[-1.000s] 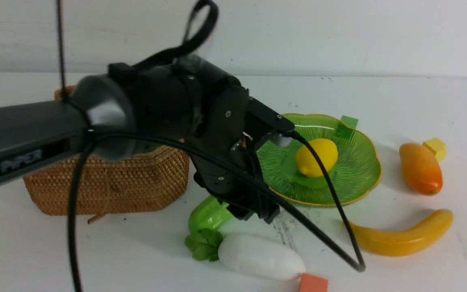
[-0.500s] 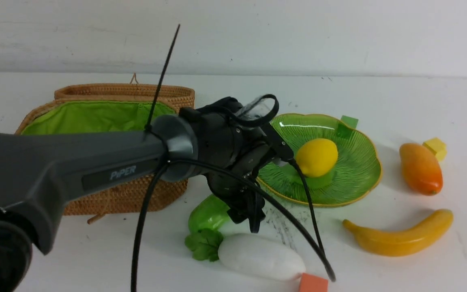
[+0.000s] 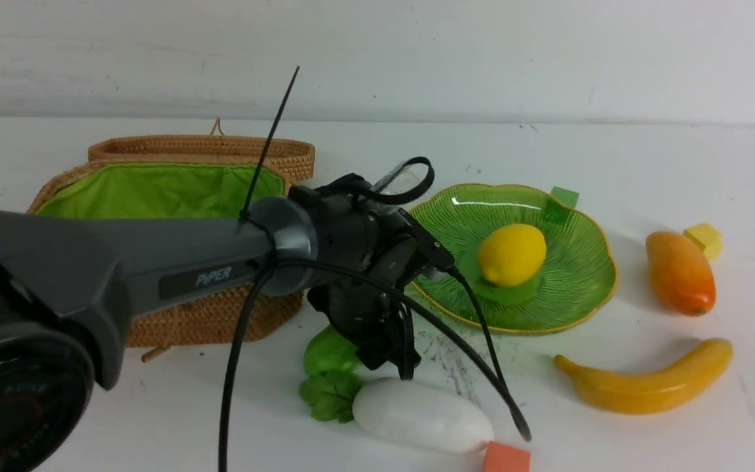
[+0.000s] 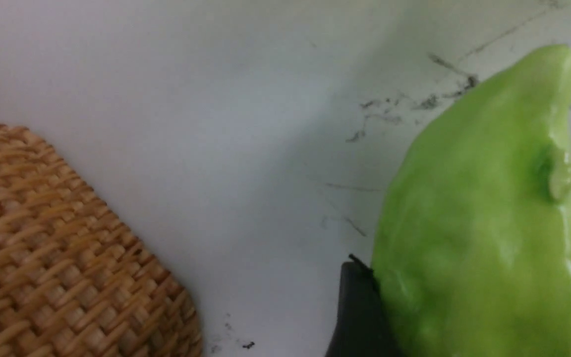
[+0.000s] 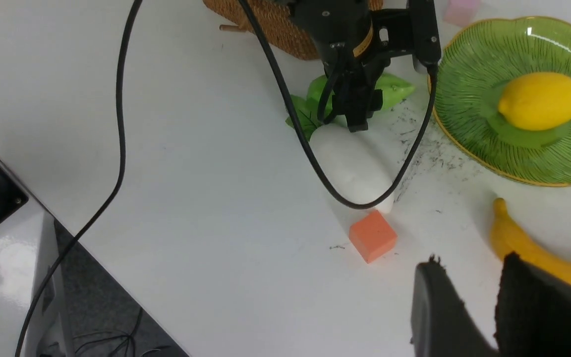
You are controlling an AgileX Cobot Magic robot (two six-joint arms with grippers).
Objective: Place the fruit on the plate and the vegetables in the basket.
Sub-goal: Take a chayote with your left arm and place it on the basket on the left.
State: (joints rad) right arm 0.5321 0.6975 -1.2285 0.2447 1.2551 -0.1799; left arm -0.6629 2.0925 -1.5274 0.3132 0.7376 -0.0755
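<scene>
White table (image 3: 646, 157) with black scuffs. Just beside the left gripper (image 3: 390, 357): gourd (image 3: 328, 351), white radish (image 3: 420, 414); orange cube (image 3: 505, 457) near, basket (image 3: 207, 318) on its other side. Farther off: plate (image 3: 580, 262), banana (image 3: 646, 383), mango (image 3: 679, 272), yellow cube (image 3: 703, 237).

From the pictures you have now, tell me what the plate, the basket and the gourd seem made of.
Plate: likely glass, translucent green, ribbed, glossy highlights, gold rim.
Basket: woven rattan or similar, matte brown strands; green fabric lining.
Gourd: probably moulded plastic, smooth, shiny light green.
</scene>
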